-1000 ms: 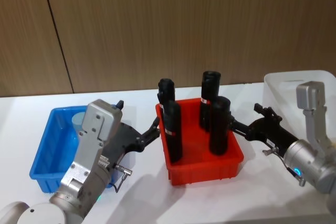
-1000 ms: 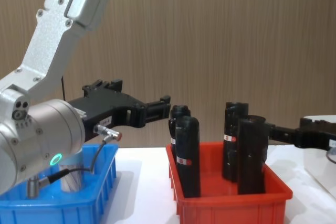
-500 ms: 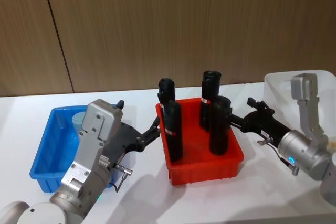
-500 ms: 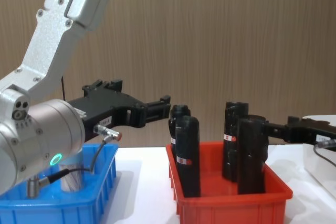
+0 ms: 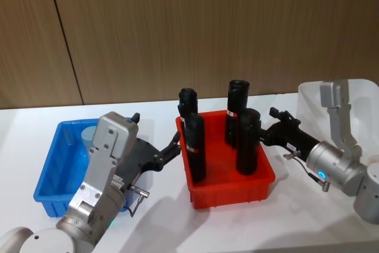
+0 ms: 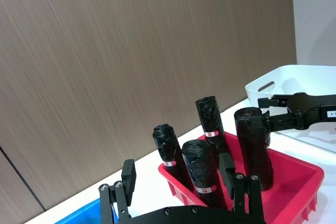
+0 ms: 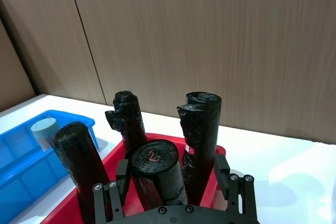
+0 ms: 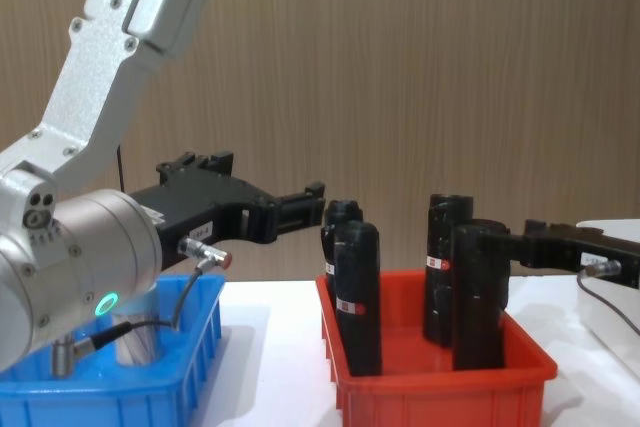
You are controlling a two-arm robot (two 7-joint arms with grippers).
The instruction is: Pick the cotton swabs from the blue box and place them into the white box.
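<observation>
One tub of cotton swabs (image 5: 89, 135) shows at the far corner of the blue box (image 5: 50, 173), which sits on the bench (image 5: 23, 134) to the robot's left of the red bin (image 5: 231, 185); the white box (image 5: 314, 96) stands on the red bin's other side, at the right. Neither end effector holds anything, so the step in hand looks like the reach toward the black cylinder at the red bin's right rim. To pick up the tub well, whichever arm takes it should come down over the pale lid from above, with the fingers spread wider than the lid, and close on the clear wall below the lid instead of on the lid's edge, which could slip. It should also keep clear of the black cylinders (image 5: 247, 141) standing in the red bin, since a sideways sweep across them could knock one over. The left end effector (image 5: 173, 145) hangs above the near right part of the blue box, level and pointing toward the red bin, its fingers fully open with nothing between them; its silver forearm rises steeply behind it. The right end effector (image 5: 273, 124) reaches in low and level from the white box side, tips just beside the nearest black cylinder at the red bin's right rim, fingers apart and empty. In the right wrist view its fingers frame that cylinder's top.
</observation>
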